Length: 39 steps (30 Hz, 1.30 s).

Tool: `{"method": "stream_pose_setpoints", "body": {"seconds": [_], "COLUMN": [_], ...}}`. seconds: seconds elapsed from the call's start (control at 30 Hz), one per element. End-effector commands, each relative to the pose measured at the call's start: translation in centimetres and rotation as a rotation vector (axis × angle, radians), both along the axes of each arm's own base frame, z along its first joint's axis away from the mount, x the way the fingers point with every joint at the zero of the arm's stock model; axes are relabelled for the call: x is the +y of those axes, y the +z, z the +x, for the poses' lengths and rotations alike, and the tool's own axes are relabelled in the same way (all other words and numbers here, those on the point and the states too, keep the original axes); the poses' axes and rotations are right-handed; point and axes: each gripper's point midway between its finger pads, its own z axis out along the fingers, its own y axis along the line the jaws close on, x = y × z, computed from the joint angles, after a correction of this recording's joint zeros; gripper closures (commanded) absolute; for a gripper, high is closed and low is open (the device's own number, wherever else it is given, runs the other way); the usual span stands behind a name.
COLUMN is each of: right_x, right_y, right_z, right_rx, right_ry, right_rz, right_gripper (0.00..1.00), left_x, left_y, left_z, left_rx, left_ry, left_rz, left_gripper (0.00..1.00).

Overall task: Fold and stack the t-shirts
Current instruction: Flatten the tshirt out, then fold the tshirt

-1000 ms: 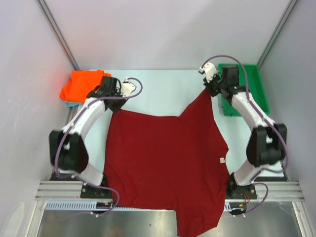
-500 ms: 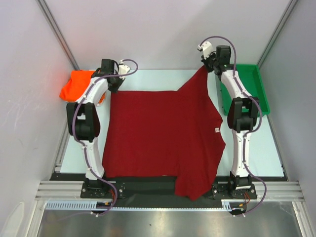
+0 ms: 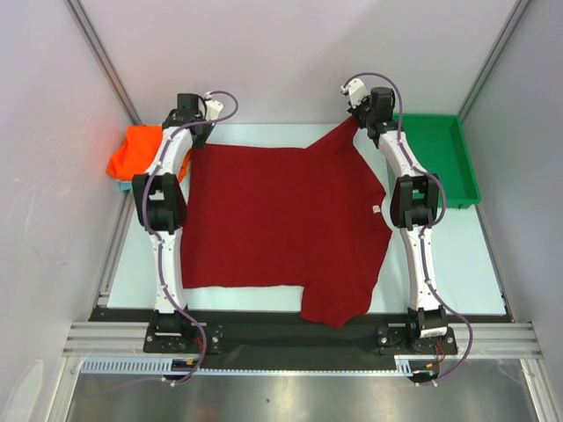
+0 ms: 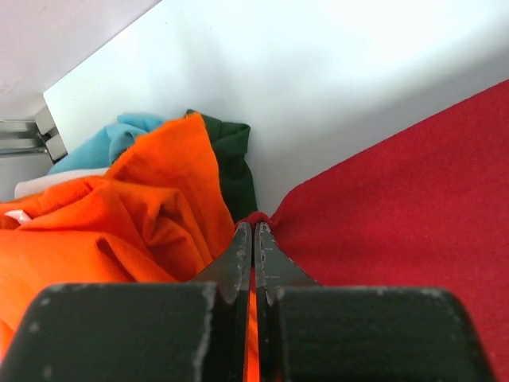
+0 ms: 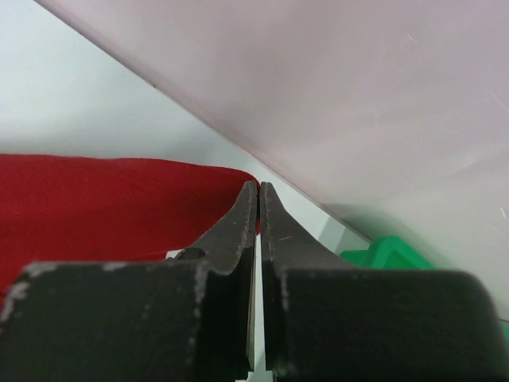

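Observation:
A maroon t-shirt (image 3: 277,220) lies spread flat across the table. My left gripper (image 3: 199,141) is shut on its far left corner; in the left wrist view (image 4: 254,225) the cloth (image 4: 398,207) bunches at the tips. My right gripper (image 3: 356,119) is shut on the far right corner, and in the right wrist view (image 5: 259,187) the maroon cloth (image 5: 103,199) stretches left from the tips. An orange t-shirt (image 3: 132,151) lies crumpled at the far left, with teal-blue cloth (image 4: 103,143) and dark green cloth (image 4: 231,151) showing behind it.
A green plastic tray (image 3: 453,163) stands at the far right, its corner in the right wrist view (image 5: 390,259). The back wall is close behind both grippers. Both arms are stretched far forward over the table (image 3: 466,255).
Both grippers have moved toward the back wall, dragging the maroon t-shirt with them. Most of its near hem has come off the front edge onto the table, and the shirt lies flatter.

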Motion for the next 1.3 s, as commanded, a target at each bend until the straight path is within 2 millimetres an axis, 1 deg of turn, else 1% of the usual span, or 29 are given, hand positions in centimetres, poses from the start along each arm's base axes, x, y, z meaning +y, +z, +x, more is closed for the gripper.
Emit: {"method": "stream_pose_setpoints", "body": {"seconds": [0.0,0.1,0.23,0.27,0.33,0.37,0.4,0.47,0.5,0.53,0.57,0.6,0.63,0.67,0.7,0.73,0.77,0.8,0.83,0.87,1.0,1.03,1.07,1.1,1.13,1.17,1.2,1.23,1.27], "right_x": [-0.4,-0.3,0.2,0.5,0.9,1.1,1.3,1.5,1.7,1.8,1.9,1.9,1.8,1.8,1.7,1.5,1.4,1.3,1.2,1.1,0.3,0.1,0.0,-0.1,-0.2,-0.3,-0.4,-0.5,-0.7], "right_y": [5.3,5.5,6.1,7.6,6.9,8.4,7.7,7.5,9.0,7.5,7.4,8.7,7.5,7.5,7.6,7.7,7.8,7.9,8.9,8.2,8.6,9.6,9.7,8.8,8.7,9.7,8.6,8.5,8.4], "right_z": [1.4,1.0,-0.4,-1.0,-2.2,-2.9,-3.7,-5.0,-5.9,-6.9,-7.6,-8.4,-9.3,-9.9,-10.3,-11.3,-11.8,-12.3,-13.0,-13.7,-15.9,-16.7,-17.1,-18.1,-18.6,-19.3,-20.1,-20.5,-20.9], "right_rx": [-0.161,-0.15,-0.122,-0.13,-0.071,-0.076,-0.042,0.002,-0.006,0.047,0.063,0.053,0.09,0.098,0.103,0.116,0.12,0.125,0.116,0.136,0.154,0.142,0.144,0.167,0.17,0.156,0.185,0.189,0.194], "right_ry": [-0.036,-0.035,-0.022,-0.012,0.004,0.011,0.015,0.025,0.031,0.039,0.046,0.049,0.052,0.054,0.053,0.058,0.057,0.057,0.06,0.062,0.052,0.05,0.048,0.049,0.051,0.052,0.051,0.051,0.047], "right_rz": [0.004,0.011,0.01,0.005,0.007,0.018,0.026,0.024,0.026,0.021,0.021,0.023,0.018,0.016,0.013,0.004,0.001,-0.001,-0.001,-0.005,-0.001,0.006,0.005,0.003,0.004,0.006,0.005,0.007,0.009], "right_gripper": [1.0,1.0,1.0,1.0,1.0,1.0,1.0,1.0,1.0,1.0,1.0,1.0,1.0,1.0,1.0,1.0,1.0,1.0,1.0,1.0,1.0,1.0,1.0,1.0,1.0,1.0,1.0,1.0,1.0], "left_x": [0.8,0.8,0.3,0.1,-0.6,-0.8,-0.9,-1.7,-2.0,-2.3,-2.6,-2.6,-2.6,-2.7,-2.7,-2.8,-2.8,-3.0,-3.1,-3.1,-3.5,-3.5,-3.6,-2.0,-1.9,-1.8,-1.8,-1.7,-1.7], "left_y": [3.4,3.5,5.4,6.4,7.2,7.4,8.3,8.1,8.8,8.5,7.8,7.8,8.2,7.4,7.5,8.3,7.7,7.8,8.0,8.2,9.2,8.6,8.7,9.3,9.1,8.2,8.8,8.6,7.6], "left_z": [1.9,1.8,1.6,1.3,0.9,0.6,0.2,-0.8,-1.3,-1.9,-2.4,-2.8,-3.2,-3.8,-4.1,-4.4,-4.9,-5.1,-5.4,-6.0,-7.6,-8.2,-8.5,-8.8,-9.1,-9.8,-10.2,-10.5,-11.1], "left_rx": [-0.104,-0.108,-0.149,-0.161,-0.168,-0.163,-0.173,-0.139,-0.141,-0.121,-0.094,-0.087,-0.091,-0.071,-0.071,-0.09,-0.073,-0.075,-0.072,-0.071,-0.079,-0.064,-0.067,-0.085,-0.079,-0.055,-0.071,-0.068,-0.047], "left_ry": [0.014,0.017,0.011,0.009,0.001,-0.001,-0.001,-0.022,-0.034,-0.043,-0.057,-0.063,-0.067,-0.072,-0.076,-0.083,-0.086,-0.098,-0.107,-0.112,-0.132,-0.131,-0.133,-0.103,-0.101,-0.097,-0.101,-0.102,-0.1], "left_rz": [0.026,0.03,-0.007,-0.019,-0.059,-0.07,-0.083,-0.122,-0.134,-0.143,-0.155,-0.153,-0.156,-0.162,-0.163,-0.163,-0.164,-0.167,-0.168,-0.168,-0.18,-0.183,-0.183,-0.18,-0.173,-0.174,-0.173,-0.177,-0.18], "left_gripper": [1.0,1.0,1.0,1.0,1.0,0.99,1.0,1.0,1.0,1.0,1.0,1.0,1.0,1.0,1.0,1.0,1.0,1.0,1.0,1.0,1.0,1.0,1.0,1.0,1.0,1.0,1.0,1.0,1.0]}}
